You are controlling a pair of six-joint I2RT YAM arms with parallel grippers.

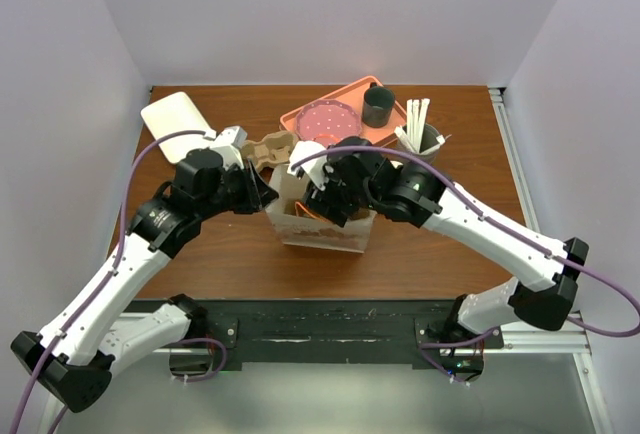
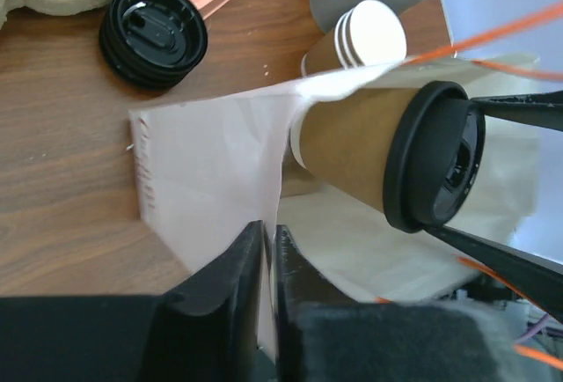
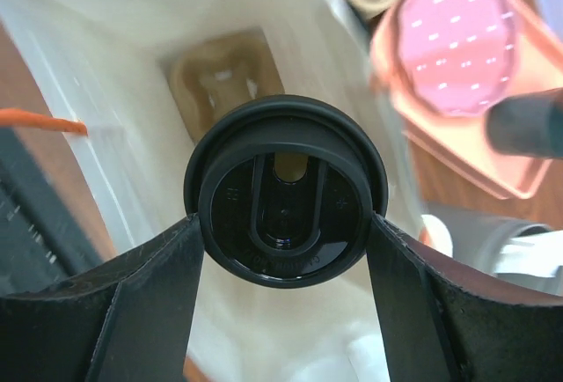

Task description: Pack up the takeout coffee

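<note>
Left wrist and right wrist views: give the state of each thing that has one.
takeout coffee: lid on, partly inside the bag.
paper bag: open, one wall pinched.
left gripper: jaws shut on the bag's wall.
right gripper: jaws shut on the coffee's lid.
paper cups: stacked, lidless.
spare lids: stacked, loose.

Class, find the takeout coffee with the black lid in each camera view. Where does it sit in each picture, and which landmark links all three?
Top external: takeout coffee at centre, at the open top of the white paper bag, partly hidden by the arms.
Left wrist: takeout coffee right of centre, lying sideways, lid to the right.
Right wrist: takeout coffee at centre, seen lid-on.
Shared landmark: the white paper bag.
</note>
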